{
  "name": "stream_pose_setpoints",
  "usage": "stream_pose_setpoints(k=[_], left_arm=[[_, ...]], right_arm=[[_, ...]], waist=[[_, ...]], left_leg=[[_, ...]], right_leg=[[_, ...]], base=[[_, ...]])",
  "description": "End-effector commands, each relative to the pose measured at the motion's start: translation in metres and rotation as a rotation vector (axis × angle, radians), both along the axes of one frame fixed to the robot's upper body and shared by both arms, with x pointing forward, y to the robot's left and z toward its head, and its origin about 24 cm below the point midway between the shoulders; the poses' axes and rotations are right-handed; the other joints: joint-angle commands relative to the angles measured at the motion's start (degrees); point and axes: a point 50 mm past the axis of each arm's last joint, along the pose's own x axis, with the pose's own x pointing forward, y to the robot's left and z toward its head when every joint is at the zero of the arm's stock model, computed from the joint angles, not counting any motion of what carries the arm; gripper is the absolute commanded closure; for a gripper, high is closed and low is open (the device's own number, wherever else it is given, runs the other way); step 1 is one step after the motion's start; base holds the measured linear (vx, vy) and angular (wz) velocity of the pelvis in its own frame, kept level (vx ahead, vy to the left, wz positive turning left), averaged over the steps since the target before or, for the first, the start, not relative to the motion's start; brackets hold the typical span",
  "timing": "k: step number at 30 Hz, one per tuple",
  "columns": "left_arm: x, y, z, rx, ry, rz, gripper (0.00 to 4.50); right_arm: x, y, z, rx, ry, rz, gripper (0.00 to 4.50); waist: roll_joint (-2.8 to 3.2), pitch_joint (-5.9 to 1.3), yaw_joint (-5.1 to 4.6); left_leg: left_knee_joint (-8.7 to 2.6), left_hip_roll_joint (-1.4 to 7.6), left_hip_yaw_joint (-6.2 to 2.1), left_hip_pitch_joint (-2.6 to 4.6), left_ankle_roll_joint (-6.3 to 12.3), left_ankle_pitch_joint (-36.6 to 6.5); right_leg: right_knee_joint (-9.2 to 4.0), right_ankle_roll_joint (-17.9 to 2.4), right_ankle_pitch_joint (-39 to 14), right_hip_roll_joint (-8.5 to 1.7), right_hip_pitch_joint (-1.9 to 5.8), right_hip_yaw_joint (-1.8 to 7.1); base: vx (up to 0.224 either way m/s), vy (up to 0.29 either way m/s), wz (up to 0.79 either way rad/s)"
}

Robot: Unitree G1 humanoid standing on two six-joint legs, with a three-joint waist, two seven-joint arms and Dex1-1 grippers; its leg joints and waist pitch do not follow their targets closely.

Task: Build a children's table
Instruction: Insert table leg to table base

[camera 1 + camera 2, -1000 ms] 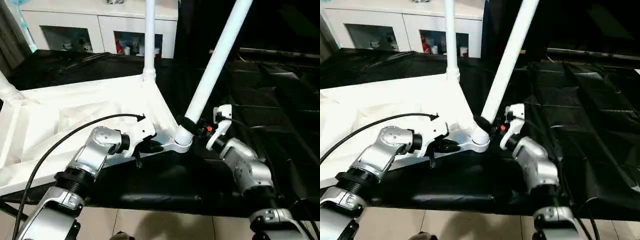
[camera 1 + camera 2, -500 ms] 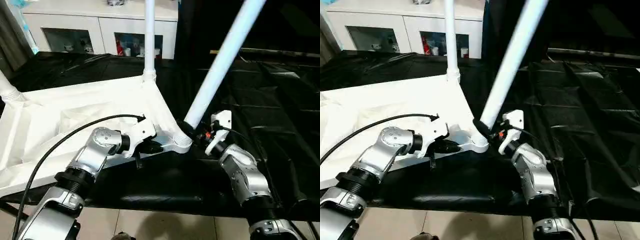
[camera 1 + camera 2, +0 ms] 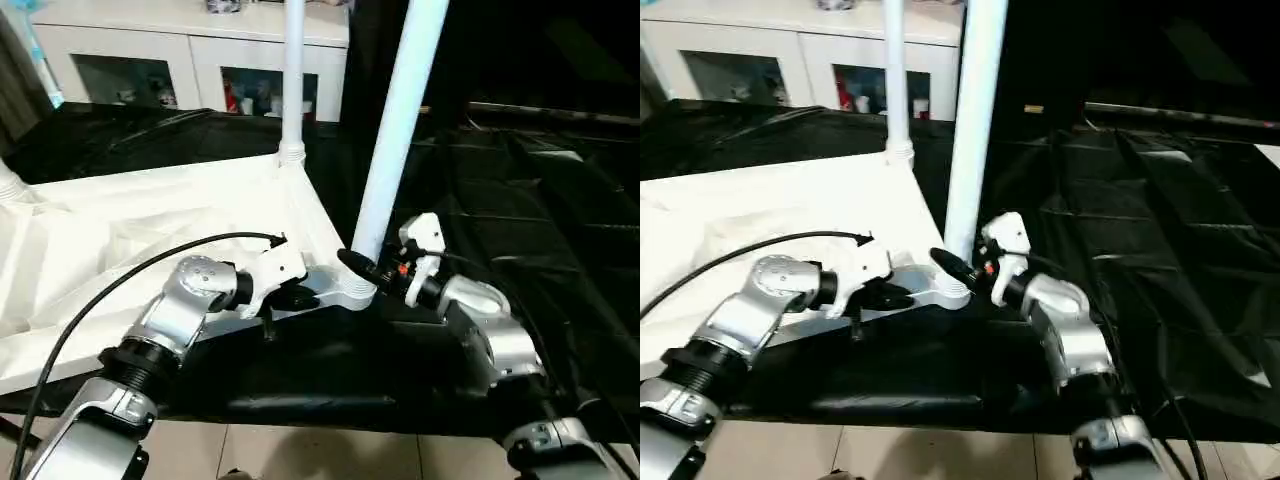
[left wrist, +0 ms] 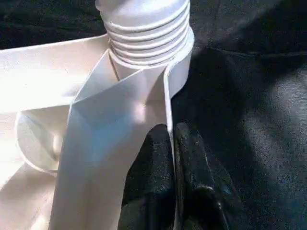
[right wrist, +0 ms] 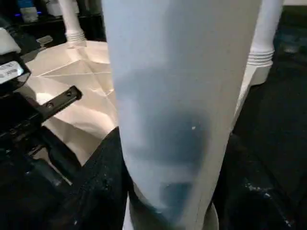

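Tabletop [image 3: 150,240] lies underside up on the black-draped worktop [image 3: 560,220], its near corner at the front edge. Left gripper [image 4: 173,143] closed, pinching the tabletop's thin rim wall just beside the corner socket [image 3: 352,290]. Right gripper [image 3: 362,268] clamped around the base of a leg [image 3: 395,130], which stands nearly upright in that socket; whether it is fully seated is hard to judge. Second leg [image 3: 292,80] upright in the far corner. Cabinet [image 3: 180,60] behind.
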Motion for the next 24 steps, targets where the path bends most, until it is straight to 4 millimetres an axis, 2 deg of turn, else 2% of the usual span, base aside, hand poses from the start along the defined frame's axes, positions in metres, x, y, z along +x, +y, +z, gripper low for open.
stream_pose_setpoints(k=[1, 7, 8, 13, 21, 24], left_arm=[[-0.006, -0.002, -0.006, 0.044, 0.028, -0.066, 4.5], [-0.007, -0.004, -0.008, 0.07, 0.03, -0.094, 4.5], [-0.008, -0.004, -0.008, 0.077, 0.028, -0.104, 4.5], [-0.012, -0.008, -0.005, 0.057, 0.015, -0.188, 4.5], [-0.027, -0.007, -0.002, 0.009, 0.032, -0.354, 4.5], [-0.027, -0.006, 0.0, -0.007, 0.025, -0.367, 4.5]], right_arm=[[-0.015, -0.004, -0.038, -0.086, 0.194, 0.035, 2.62], [-0.015, -0.011, -0.038, -0.096, 0.189, 0.048, 2.62], [-0.015, -0.012, -0.037, -0.095, 0.181, 0.06, 2.62], [-0.018, -0.014, -0.033, -0.072, 0.176, 0.108, 2.62], [-0.036, -0.018, -0.035, -0.078, 0.191, 0.27, 2.62], [-0.043, -0.021, -0.039, -0.086, 0.203, 0.309, 2.62]], waist=[[0.47, -2.68, 0.14], [0.56, -2.73, -0.01], [0.75, -2.74, -0.04], [0.6, -2.87, 0.19], [0.64, -2.94, 0.85], [0.59, -2.77, 1.09]], left_leg=[[-4.31, 1.72, -1.19, 1.65, -2.18, -20.6], [-4.45, 1.81, -1.27, 1.87, -3.06, -22.3], [-4.48, 1.8, -1.29, 1.87, -3.16, -22.4], [-4.42, 1.81, -1.24, 1.86, -2.67, -21.5], [-4.56, 2.04, -1.05, 1.99, -2.11, -20.9], [-4.69, 2.09, -1.05, 2.09, -2.53, -22.2]], right_leg=[[-5.08, -11.0, -12.0, -3.64, 0.91, 2.1], [-5.16, -11.1, -12.5, -3.53, 0.76, 2.11], [-5.19, -11.1, -12.1, -3.47, 0.76, 2.09], [-5.07, -11.5, -10.0, -3.43, 0.95, 2.05], [-4.89, -12.0, -7.8, -3.3, 1.09, 1.88], [-5.07, -11.9, -10.0, -3.51, 0.92, 1.95]], base=[[0.0, 0.0, 0.0], [0.0, 0.0, 0.0], [0.0, 0.0, 0.0], [0.0, 0.0, 0.0], [0.0, 0.0, 0.0], [0.0, 0.0, 0.0]])
